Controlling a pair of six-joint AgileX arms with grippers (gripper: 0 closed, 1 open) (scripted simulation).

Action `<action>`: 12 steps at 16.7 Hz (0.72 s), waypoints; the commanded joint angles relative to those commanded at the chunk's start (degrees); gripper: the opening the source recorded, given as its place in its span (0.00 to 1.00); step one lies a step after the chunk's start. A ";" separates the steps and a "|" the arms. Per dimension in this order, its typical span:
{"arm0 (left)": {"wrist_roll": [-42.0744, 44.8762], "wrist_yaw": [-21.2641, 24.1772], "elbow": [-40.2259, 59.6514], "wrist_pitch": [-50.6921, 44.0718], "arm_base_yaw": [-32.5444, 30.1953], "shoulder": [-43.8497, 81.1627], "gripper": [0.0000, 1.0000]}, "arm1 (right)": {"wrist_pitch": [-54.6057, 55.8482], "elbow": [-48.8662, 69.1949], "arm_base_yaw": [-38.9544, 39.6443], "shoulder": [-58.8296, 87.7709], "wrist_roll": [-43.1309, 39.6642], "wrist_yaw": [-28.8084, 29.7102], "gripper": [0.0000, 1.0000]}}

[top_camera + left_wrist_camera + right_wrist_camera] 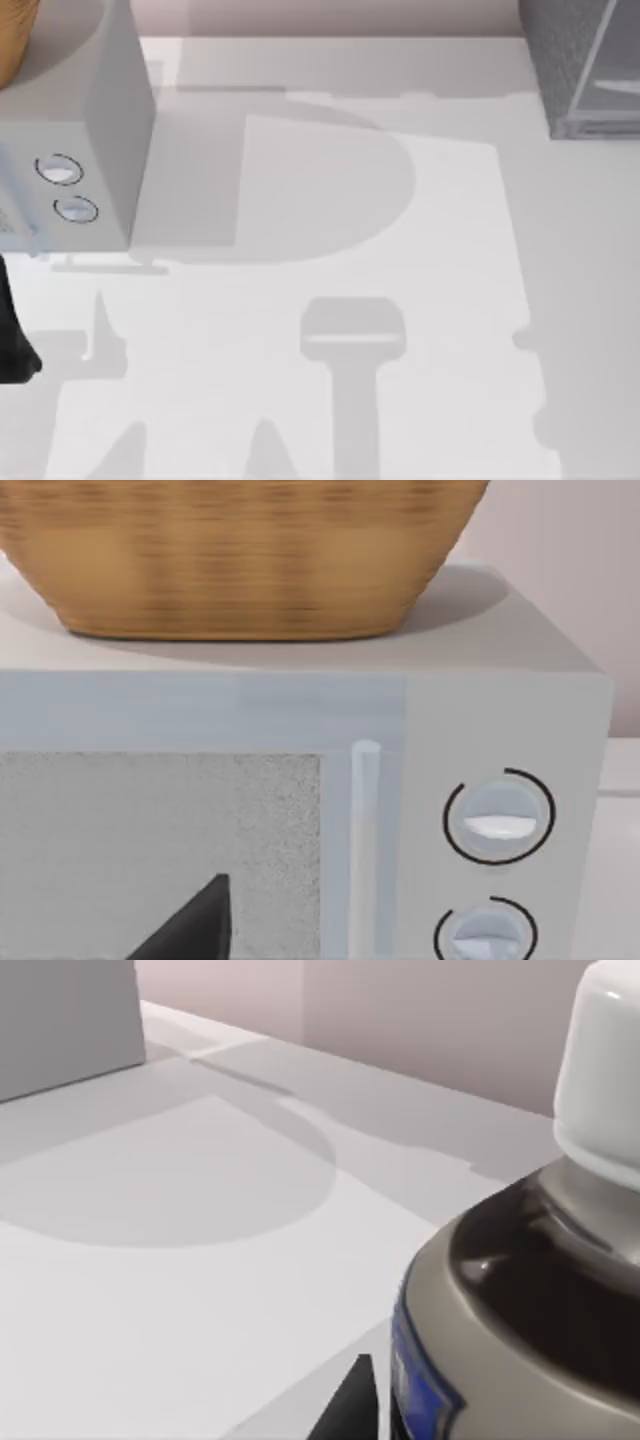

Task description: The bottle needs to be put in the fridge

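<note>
White matte table (420, 400), speckled grey fridge (580, 70) at its far right corner.
Bottle (520, 1300), white-capped with glossy dark neck, looms beside the right gripper's finger (350, 1405); grip state: cannot tell.

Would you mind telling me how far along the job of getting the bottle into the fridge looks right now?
Nothing looks finished yet. The bottle sits very close in the right wrist view, so the right arm appears to be at it, though a grasp cannot be confirmed. The fridge stands at the table's far right corner in the top view. The left arm faces the pale box with two dials. Carrying the bottle over and placing it inside remains.
</note>
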 joint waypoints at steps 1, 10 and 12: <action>0.00 0.00 0.00 0.00 0.00 0.00 1.00 | -0.82 -0.83 0.35 -2.24 0.32 1.19 0.01; 0.00 0.00 0.00 0.00 0.00 0.00 1.00 | -16.18 -11.84 9.28 -40.25 6.49 24.38 0.01; 0.00 0.00 0.00 0.00 0.00 0.00 1.00 | -21.22 -14.39 12.60 -50.54 8.42 32.04 0.01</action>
